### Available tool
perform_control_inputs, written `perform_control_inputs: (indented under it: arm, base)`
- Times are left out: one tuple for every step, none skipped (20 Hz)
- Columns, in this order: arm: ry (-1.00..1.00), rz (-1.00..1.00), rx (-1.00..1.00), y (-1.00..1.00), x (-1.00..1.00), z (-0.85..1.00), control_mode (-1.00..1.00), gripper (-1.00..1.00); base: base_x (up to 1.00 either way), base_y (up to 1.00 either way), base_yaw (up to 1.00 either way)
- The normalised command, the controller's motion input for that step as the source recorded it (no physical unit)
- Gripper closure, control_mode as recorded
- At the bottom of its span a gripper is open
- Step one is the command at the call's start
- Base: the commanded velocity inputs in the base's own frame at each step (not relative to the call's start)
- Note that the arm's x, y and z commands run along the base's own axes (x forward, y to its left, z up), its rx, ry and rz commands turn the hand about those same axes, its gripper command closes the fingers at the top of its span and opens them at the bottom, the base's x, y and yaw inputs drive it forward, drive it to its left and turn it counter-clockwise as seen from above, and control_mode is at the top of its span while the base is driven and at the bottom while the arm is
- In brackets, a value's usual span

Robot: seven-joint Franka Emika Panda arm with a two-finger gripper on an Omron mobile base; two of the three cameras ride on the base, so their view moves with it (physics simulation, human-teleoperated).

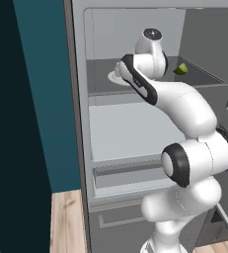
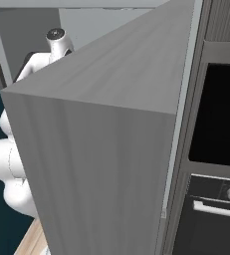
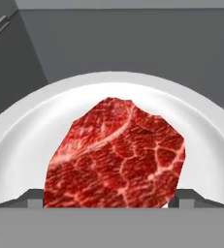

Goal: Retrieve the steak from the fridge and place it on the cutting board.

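Note:
The steak [image 3: 116,155], a marbled red lump, lies on a round white plate [image 3: 108,85] and looks very close in the hand view. My gripper [image 3: 112,197] straddles it, and the fingertips [image 3: 33,196] press against its left and right sides. The steak still rests on the plate. In the left base view my arm reaches into the open fridge [image 1: 125,133] at the upper shelf, where the plate's edge [image 1: 114,76] shows beside the wrist. The cutting board is out of view.
A green wedge-shaped item [image 1: 181,69] sits on the same shelf to the right. A lower shelf and drawer [image 1: 130,173] lie below. The open fridge door [image 2: 101,149] blocks most of the right base view, with a dark oven [image 2: 221,114] beyond it.

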Motion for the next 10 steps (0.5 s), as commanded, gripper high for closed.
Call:
perform_control_inputs:
  arm:
    - [-0.19,0.0,0.0,-0.28,-0.17,0.0,-1.0,1.0]
    - [-0.23,0.0,0.0,-0.22,-0.14,0.0,-1.0,1.0]
    - [-0.24,0.0,0.0,-0.2,-0.14,0.0,-1.0,1.0]
    - [-0.25,0.0,0.0,-0.18,-0.15,0.0,-1.0,1.0]
    - [-0.3,0.0,0.0,-0.14,-0.16,0.0,-1.0,1.0]
    - [-0.3,0.0,0.0,-0.11,-0.14,0.0,-1.0,1.0]
    - [-0.26,0.0,0.0,-0.06,-0.14,0.02,-1.0,1.0]
    - [-0.25,0.0,0.0,-0.05,-0.19,0.12,-1.0,1.0]
    - [-0.23,0.0,0.0,0.0,-0.22,0.29,-1.0,1.0]
    - [-0.17,0.0,0.0,0.0,-0.31,0.45,-1.0,1.0]
  base:
    - [0.0,0.0,0.0]
    - [0.0,0.0,0.0]
    - [0.0,0.0,0.0]
    - [0.0,0.0,0.0]
    - [0.0,0.0,0.0]
    - [0.0,0.0,0.0]
    - [0.0,0.0,0.0]
    - [0.0,0.0,0.0]
    - [0.0,0.0,0.0]
    - [0.0,0.0,0.0]
